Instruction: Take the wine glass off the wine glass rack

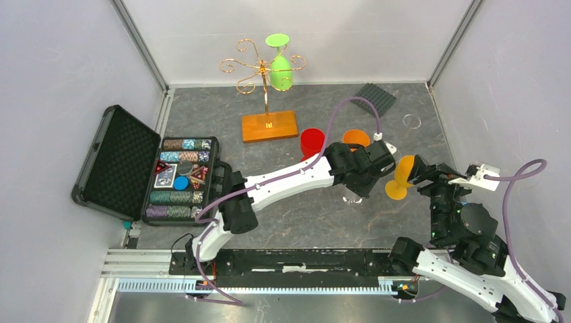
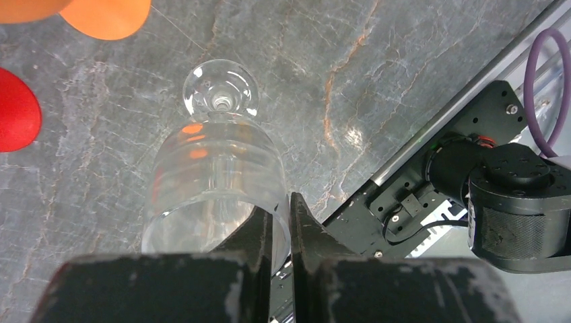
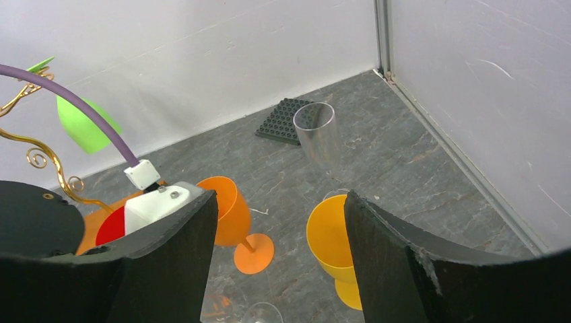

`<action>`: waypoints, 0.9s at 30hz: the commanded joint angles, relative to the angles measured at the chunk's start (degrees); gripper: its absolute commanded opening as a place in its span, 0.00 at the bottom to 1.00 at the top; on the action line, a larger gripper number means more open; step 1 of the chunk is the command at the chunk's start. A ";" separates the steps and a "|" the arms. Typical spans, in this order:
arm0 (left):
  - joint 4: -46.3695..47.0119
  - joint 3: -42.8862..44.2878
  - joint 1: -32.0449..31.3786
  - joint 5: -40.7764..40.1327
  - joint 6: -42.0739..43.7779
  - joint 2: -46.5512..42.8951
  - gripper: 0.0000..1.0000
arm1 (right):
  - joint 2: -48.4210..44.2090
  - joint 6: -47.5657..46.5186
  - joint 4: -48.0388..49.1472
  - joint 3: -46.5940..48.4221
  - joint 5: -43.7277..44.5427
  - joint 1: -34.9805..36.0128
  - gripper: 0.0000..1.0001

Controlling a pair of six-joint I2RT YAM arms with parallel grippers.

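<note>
The gold wine glass rack [image 1: 264, 67] stands on its wooden base [image 1: 269, 126] at the back. A green wine glass [image 1: 281, 67] hangs upside down from one arm; it also shows in the right wrist view as the green wine glass [image 3: 84, 126]. My left gripper [image 2: 288, 202] is shut on the rim of a clear wine glass [image 2: 215, 168], one finger inside the bowl and one outside, its foot [image 2: 220, 99] down on the table. In the top view the left gripper [image 1: 360, 185] is mid-table. My right gripper [image 3: 281, 196] is open beside a yellow glass [image 3: 331, 237].
An orange glass [image 3: 229, 207], a red cup [image 1: 312, 142], a clear tumbler [image 3: 316, 133] and a black studded plate [image 3: 288, 120] stand around the middle and back right. An open poker chip case [image 1: 178, 180] lies at the left. White walls enclose the table.
</note>
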 commanded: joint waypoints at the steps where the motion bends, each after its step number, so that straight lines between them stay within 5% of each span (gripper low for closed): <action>1: -0.81 4.94 -0.54 0.91 1.97 0.47 0.10 | -0.66 0.01 -1.11 1.74 0.75 0.27 0.73; 17: 0.86 9.34 0.78 3.69 3.92 -0.85 0.49 | 0.13 2.46 -1.91 1.06 -0.44 0.32 0.73; 27: 3.08 4.99 3.15 4.32 6.33 -11.51 0.61 | 1.01 4.38 -1.73 2.09 -3.32 0.27 0.77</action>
